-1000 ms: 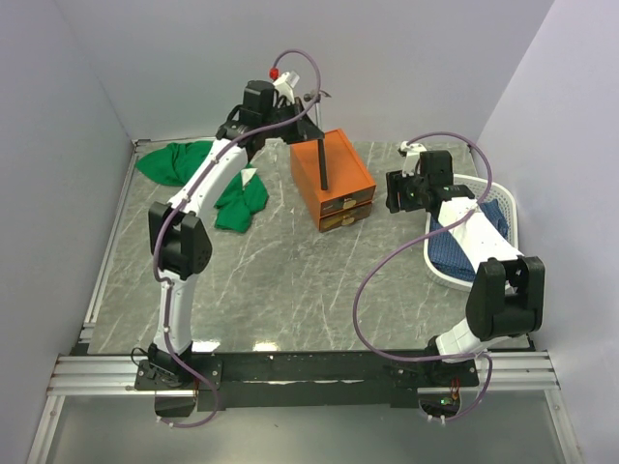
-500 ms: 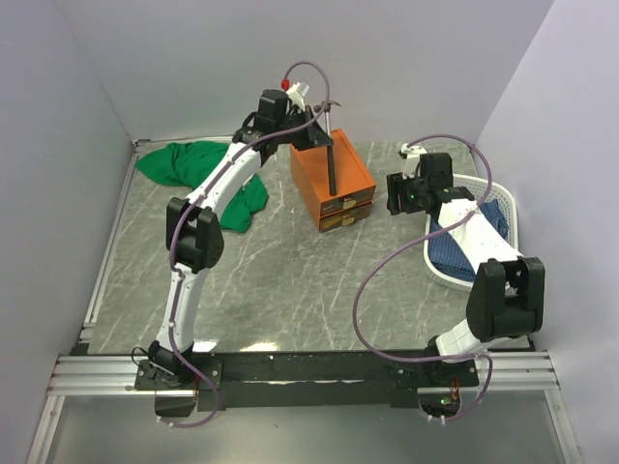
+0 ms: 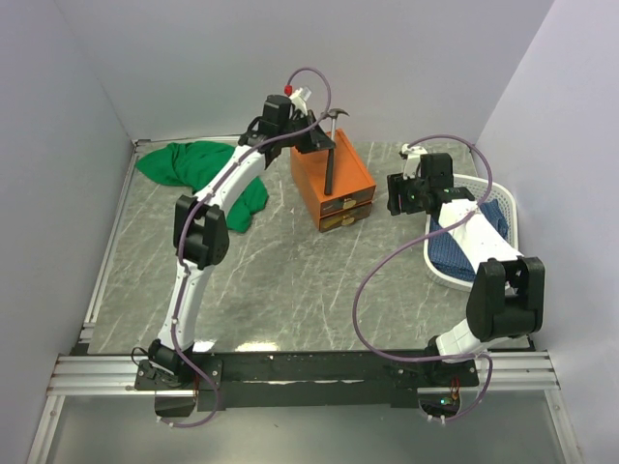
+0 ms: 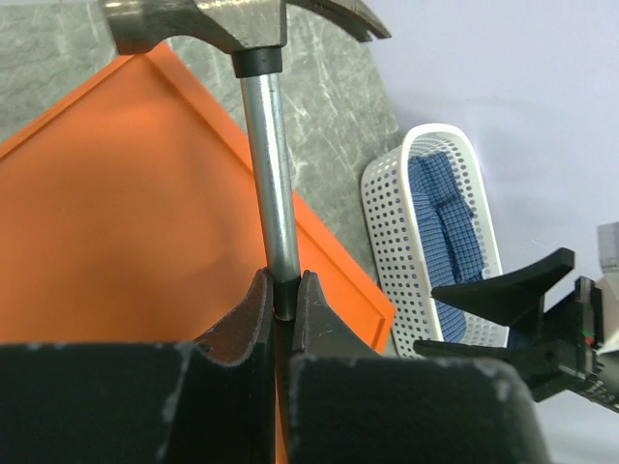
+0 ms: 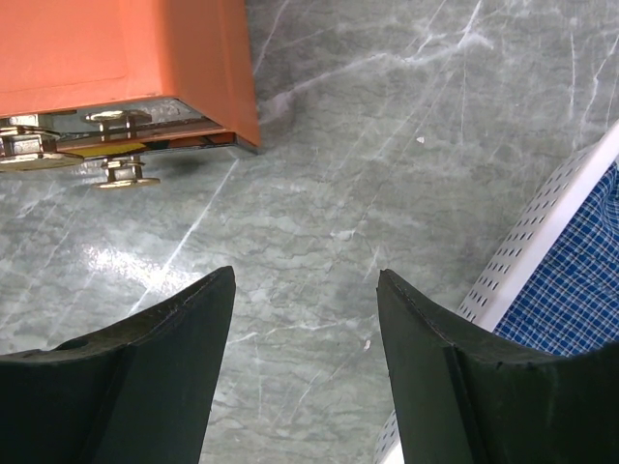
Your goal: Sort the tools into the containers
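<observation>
Where the left arm reaches to the upper middle of the overhead view, the left gripper (image 3: 311, 137) is clamped on the hammer (image 3: 329, 169). The hammer hangs roughly upright over the orange box (image 3: 338, 166), steel head at the top and dark handle pointing down across the box lid. I cannot tell whether the handle tip touches the lid.

Left wrist view: both fingers (image 4: 250, 314) are pressed against the hammer's shaft just where bare steel meets the dark collar. The claw head runs along the top edge of the frame. The flat orange lid fills the left half behind the shaft.

The right gripper (image 3: 401, 193) hovers to the right of the box, near its front corner, jaws apart and holding nothing. Right wrist view: marble table (image 5: 387, 145) shows between the spread fingers (image 5: 184, 329). The drawers (image 5: 116, 130) sit at upper left, with brass knobs on their fronts. In the overhead view both look pushed in.

A white basket (image 3: 440, 273) stands at right of frame, holding a blue checked cloth (image 3: 464, 253). A green cloth (image 3: 189, 162) lies crumpled at upper left, well apart from the box.
</observation>
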Robot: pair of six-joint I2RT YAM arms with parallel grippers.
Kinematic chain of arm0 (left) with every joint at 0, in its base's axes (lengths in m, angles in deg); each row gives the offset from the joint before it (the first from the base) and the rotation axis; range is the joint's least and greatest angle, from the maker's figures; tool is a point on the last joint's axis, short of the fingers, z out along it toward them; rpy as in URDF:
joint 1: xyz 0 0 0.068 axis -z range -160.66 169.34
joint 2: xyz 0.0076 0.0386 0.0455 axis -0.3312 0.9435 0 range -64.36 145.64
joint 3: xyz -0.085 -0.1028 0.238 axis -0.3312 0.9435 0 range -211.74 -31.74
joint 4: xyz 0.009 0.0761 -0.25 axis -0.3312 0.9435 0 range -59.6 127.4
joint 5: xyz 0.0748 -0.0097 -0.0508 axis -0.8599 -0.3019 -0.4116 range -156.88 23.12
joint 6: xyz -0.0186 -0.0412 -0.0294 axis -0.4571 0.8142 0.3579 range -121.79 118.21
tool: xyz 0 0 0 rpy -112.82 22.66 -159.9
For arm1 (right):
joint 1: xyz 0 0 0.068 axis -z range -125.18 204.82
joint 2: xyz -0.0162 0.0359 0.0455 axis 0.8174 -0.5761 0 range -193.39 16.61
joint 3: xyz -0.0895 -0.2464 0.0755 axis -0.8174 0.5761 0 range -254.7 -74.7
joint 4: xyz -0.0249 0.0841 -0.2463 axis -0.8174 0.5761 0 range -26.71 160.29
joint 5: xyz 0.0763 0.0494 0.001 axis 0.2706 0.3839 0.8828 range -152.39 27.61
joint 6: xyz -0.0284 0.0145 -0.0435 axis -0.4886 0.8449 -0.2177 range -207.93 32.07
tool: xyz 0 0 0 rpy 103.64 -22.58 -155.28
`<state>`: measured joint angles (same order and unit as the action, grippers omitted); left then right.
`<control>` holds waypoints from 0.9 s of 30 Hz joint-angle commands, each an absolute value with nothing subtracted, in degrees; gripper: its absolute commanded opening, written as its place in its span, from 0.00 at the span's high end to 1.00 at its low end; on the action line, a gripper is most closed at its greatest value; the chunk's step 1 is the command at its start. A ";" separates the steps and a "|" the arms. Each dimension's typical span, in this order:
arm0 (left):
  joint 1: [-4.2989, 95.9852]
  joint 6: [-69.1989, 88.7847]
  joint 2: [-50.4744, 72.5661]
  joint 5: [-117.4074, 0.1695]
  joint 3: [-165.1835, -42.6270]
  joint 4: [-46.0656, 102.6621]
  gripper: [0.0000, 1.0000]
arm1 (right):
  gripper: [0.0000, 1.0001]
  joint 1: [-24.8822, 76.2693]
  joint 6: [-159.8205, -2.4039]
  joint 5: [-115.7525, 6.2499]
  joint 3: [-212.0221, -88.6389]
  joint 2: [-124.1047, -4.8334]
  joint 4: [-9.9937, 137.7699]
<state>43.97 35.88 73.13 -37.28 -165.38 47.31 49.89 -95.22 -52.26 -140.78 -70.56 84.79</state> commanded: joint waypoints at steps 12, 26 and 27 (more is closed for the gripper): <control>43.69 33.19 76.53 -41.92 -165.07 47.19 0.99 | 0.32 50.51 -94.78 -52.64 -144.04 -72.77 83.33; 43.87 34.69 77.67 -44.03 -163.22 47.89 0.99 | 0.32 50.95 -94.96 -52.81 -143.25 -73.83 83.16; 43.87 34.77 77.76 -44.12 -163.22 47.81 0.97 | 0.32 51.04 -95.05 -52.81 -143.34 -74.00 83.24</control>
<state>44.45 40.23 76.06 -41.80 -164.70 47.37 50.44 -95.04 -52.31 -141.44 -72.82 84.75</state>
